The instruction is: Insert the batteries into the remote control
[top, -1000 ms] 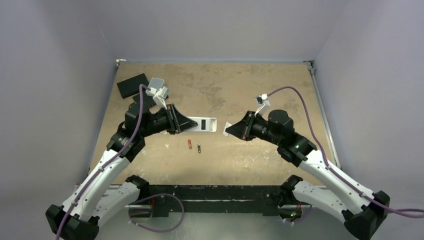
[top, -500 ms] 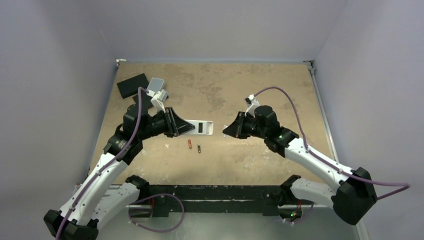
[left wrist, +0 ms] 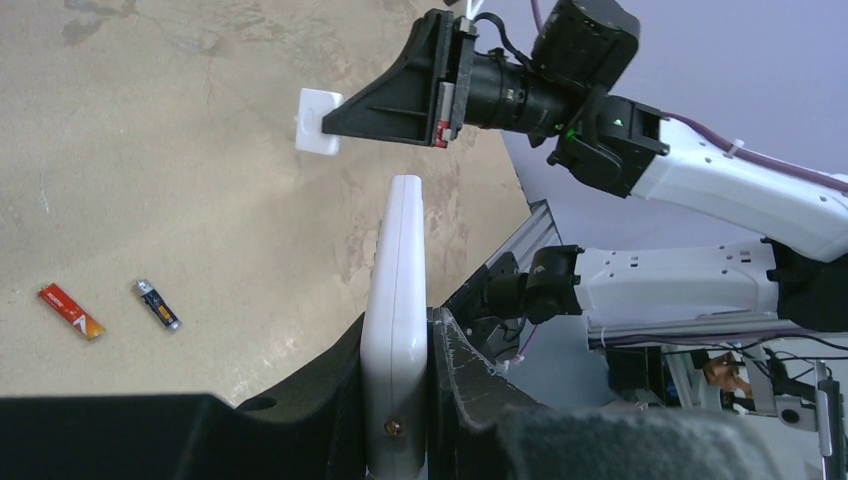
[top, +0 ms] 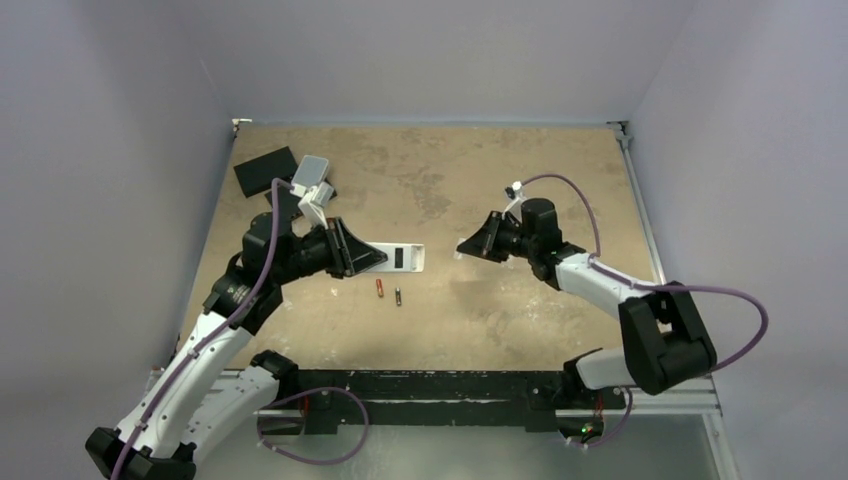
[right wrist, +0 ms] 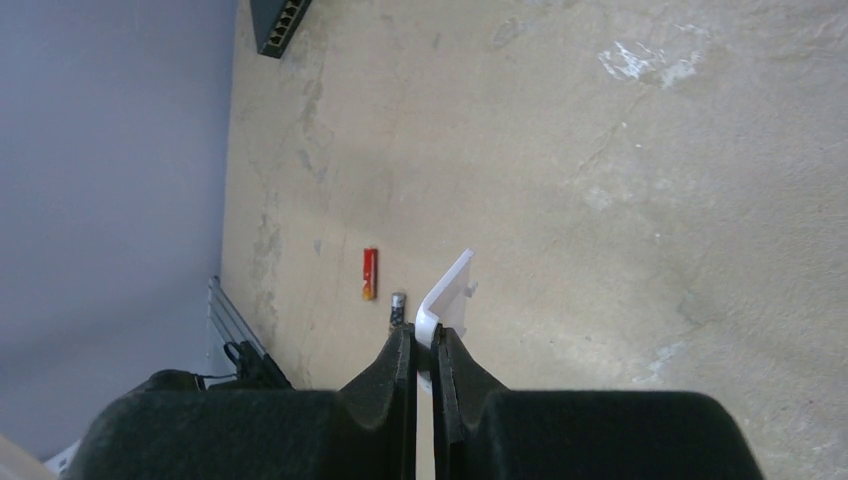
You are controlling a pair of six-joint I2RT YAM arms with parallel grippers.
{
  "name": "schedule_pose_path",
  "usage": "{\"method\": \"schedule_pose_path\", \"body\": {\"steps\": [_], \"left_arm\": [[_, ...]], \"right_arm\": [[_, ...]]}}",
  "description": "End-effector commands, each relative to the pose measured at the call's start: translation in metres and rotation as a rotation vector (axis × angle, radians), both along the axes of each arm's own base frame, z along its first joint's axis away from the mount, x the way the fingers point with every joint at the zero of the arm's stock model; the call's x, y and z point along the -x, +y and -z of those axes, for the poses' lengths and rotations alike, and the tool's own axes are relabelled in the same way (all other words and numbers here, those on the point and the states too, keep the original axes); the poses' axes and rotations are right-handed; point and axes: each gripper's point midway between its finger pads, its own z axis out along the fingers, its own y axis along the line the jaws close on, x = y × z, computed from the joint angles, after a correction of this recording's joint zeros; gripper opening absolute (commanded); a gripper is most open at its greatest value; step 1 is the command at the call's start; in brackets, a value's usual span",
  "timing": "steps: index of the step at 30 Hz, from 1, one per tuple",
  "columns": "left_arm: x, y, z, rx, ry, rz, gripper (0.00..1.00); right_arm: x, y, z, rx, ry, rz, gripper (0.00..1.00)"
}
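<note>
Left pincer [left wrist: 398, 335] tight on remote control [left wrist: 405, 235], right pincer [right wrist: 425, 345] on white cover [right wrist: 450, 293]; batteries [left wrist: 70, 310] loose nearby.

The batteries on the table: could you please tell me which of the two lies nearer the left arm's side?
The reddish-orange battery; the dark grey-black battery lies close beside it, not touching, toward the right arm's side.

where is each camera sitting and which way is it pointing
Top external: above and behind the bases, looking down on the table; both arms show, left claw holding the remote control.
Left wrist: faces along the remote control toward the right claw; own fingers show.
Right wrist: faces down at the table past own fingers pinching a small white piece.
All three share the batteries.
</note>
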Motion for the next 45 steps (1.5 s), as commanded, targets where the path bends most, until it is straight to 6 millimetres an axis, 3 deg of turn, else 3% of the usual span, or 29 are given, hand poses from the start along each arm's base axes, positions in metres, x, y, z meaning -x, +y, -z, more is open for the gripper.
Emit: {"method": "schedule_pose_path", "body": {"steps": [1,13,25,34,45], "left_arm": [[0.000,0.001,-0.010,0.023,-0.048,-0.001,0.00],[0.000,0.001,-0.012,0.029,-0.053,-0.005,0.00],[0.000,0.002,-0.012,0.028,-0.047,-0.014,0.00],[0.000,0.002,-0.010,0.026,-0.041,-0.014,0.00],[-0.003,0.002,-0.007,0.015,-0.039,-0.019,0.00]], "right_arm": [[-0.017,0.001,-0.004,-0.080,-0.037,-0.013,0.00],[-0.061,-0.018,0.040,-0.117,0.038,0.038,0.00],[-0.061,-0.025,0.075,-0.075,0.107,0.041,0.00],[-0.055,-0.029,0.088,-0.050,0.144,0.047,0.30],[-0.047,-0.034,0.088,-0.018,0.154,0.051,0.47]]}}
